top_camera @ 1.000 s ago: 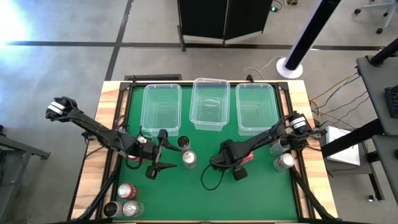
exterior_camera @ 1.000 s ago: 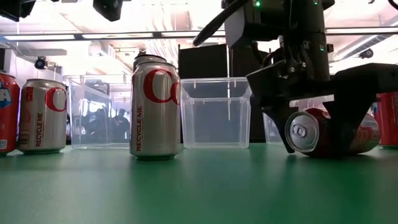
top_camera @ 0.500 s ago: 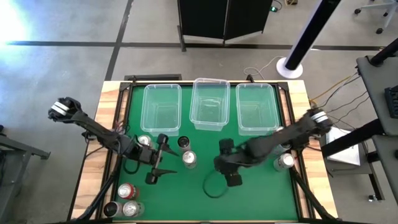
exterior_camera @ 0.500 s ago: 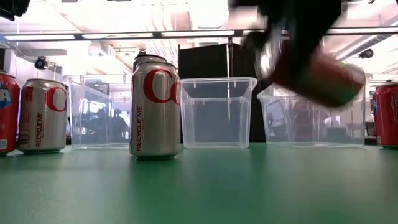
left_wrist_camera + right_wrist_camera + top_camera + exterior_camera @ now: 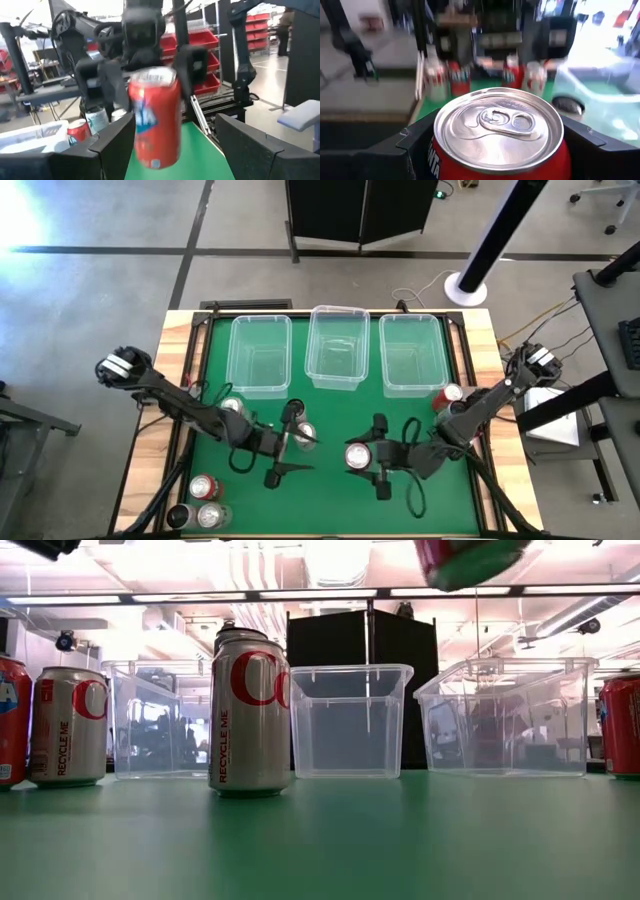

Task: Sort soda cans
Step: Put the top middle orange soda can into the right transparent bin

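right hand [image 5: 381,462] grips red can [image 5: 357,457] aloft | left hand [image 5: 283,447] open

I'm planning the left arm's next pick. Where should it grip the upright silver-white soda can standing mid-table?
Likely the upright silver-white soda can's straight side wall at mid-height, fingers on opposite sides, coming level from the side away from the clear plastic bins: another can stands close behind it.
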